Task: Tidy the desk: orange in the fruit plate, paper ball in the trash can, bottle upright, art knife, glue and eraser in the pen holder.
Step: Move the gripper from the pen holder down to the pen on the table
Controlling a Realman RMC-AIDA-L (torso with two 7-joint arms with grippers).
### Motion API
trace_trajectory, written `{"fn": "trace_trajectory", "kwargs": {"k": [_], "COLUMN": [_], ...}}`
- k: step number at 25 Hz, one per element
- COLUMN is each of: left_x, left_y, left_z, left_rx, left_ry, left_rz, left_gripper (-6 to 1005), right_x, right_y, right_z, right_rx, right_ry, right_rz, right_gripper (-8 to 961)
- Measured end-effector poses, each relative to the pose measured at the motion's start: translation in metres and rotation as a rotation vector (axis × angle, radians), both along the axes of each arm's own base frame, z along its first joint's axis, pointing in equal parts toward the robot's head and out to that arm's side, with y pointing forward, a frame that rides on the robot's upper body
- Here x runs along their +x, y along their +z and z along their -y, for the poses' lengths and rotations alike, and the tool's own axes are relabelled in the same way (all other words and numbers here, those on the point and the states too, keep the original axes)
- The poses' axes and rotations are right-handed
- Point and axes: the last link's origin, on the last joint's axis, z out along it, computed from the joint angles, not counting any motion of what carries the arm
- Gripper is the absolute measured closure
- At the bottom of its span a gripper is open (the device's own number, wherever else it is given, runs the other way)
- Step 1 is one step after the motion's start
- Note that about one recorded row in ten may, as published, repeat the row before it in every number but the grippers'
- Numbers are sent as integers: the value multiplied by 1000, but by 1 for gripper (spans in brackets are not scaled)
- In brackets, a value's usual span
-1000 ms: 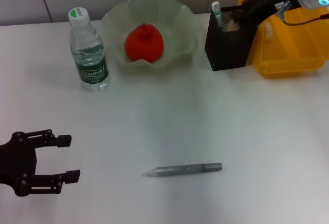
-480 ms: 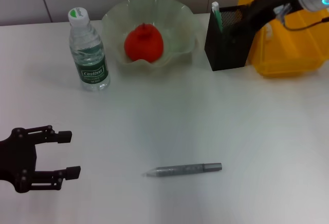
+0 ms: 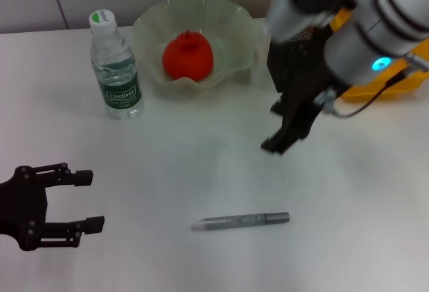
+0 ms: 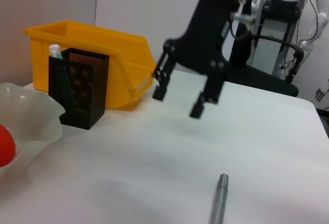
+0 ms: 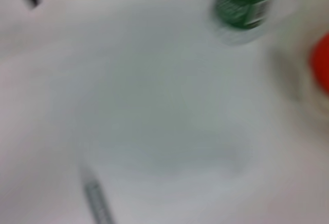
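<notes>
The right gripper [image 3: 285,126] hangs over the table with its jaws apart and nothing in them. The knife [image 3: 241,222] lies flat below the jaws, a bit toward the robot. The left gripper [image 3: 87,201] rests far off, jaws apart too.

One bottle [image 3: 115,71] on the desk, standing. One orange [image 3: 188,55], sitting in one fruit plate [image 3: 231,27]. One black pen holder [image 4: 78,88], with one green-and-white stick [image 4: 55,52] poking out of it. One yellow bin [image 4: 115,54] behind that. One silver art knife [image 3: 240,222] lying flat. And two grippers: left [image 3: 89,202], right [image 4: 180,93].
</notes>
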Motion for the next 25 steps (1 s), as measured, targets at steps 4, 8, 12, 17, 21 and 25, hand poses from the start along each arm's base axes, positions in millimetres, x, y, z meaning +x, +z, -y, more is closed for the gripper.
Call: {"fn": "trace_trajectory", "kwargs": {"k": [4,8,12,17,21,25], "left_x": [-1,-1,1,2,2,2], "left_y": [-2,-4,-6,-7,-6,-7], "left_z": [1,2,2,1,1,1], "left_rx": [-3,-5,-9,-11,-6,-8], "left_ry": [0,0,-4,-8,-7,-4], "left_rz": [1,3,6,4,5,5], "left_gripper": [180,180,180,179,179,179], "right_x": [-3,-9,-12,-14,-14,-14], "right_y": [-20,-43,-63,-85,-97,-104], "right_z": [6,12,15,25,35,43], "right_rx": [-76,-147,-173,-204,-228,-248], "right_ry": [13,29,63,112,134,153], "right_rz": [24,3,-3,23,54,83], "right_gripper": [239,240,240,239,239,239]}}
